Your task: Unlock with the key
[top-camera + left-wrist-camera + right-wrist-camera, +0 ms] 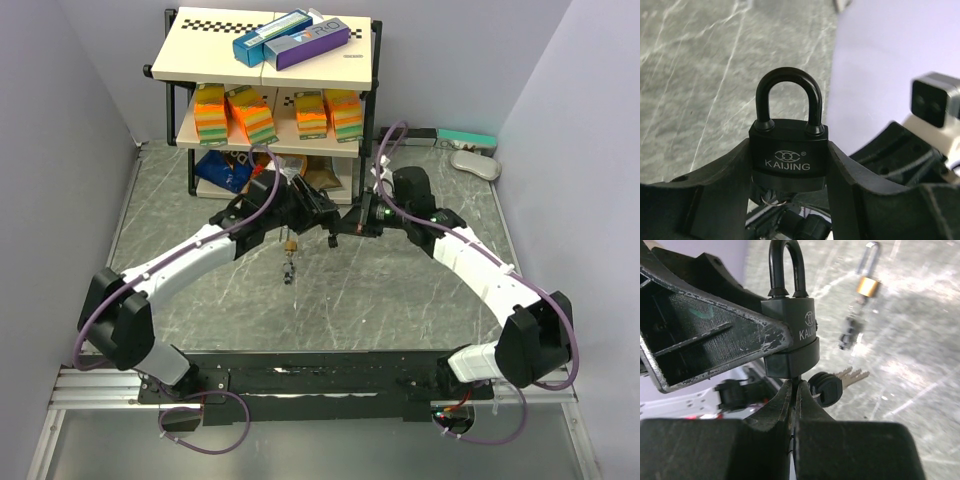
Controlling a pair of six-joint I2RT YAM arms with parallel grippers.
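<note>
1. Black and hard-skinned, the padlock sits at the centre of the left wrist view. My left gripper is closed onto its body, with 1 finger against each side. The shackle points up and is seated in both holes.
2. My right gripper, low centre in the right wrist view, is pinched almost to nothing just under the lock's base. A thin stem runs up from between the jaws into the body. I judge it to be the key, though most of it is hidden.
3. Just right of those jaws, 2 spare keys dangle loose on a ring.
4. Handling, as I judge it: the padlock is dense, rigid and smooth, so it may swivel in a light grip. Hold it by the body's sides, clear of shackle and keyhole. The key is thin and stiff, so grip its head and twist squarely without levering.
5. At the upper right of that view, a brass lock with its own keys lies on the grey table.
</note>
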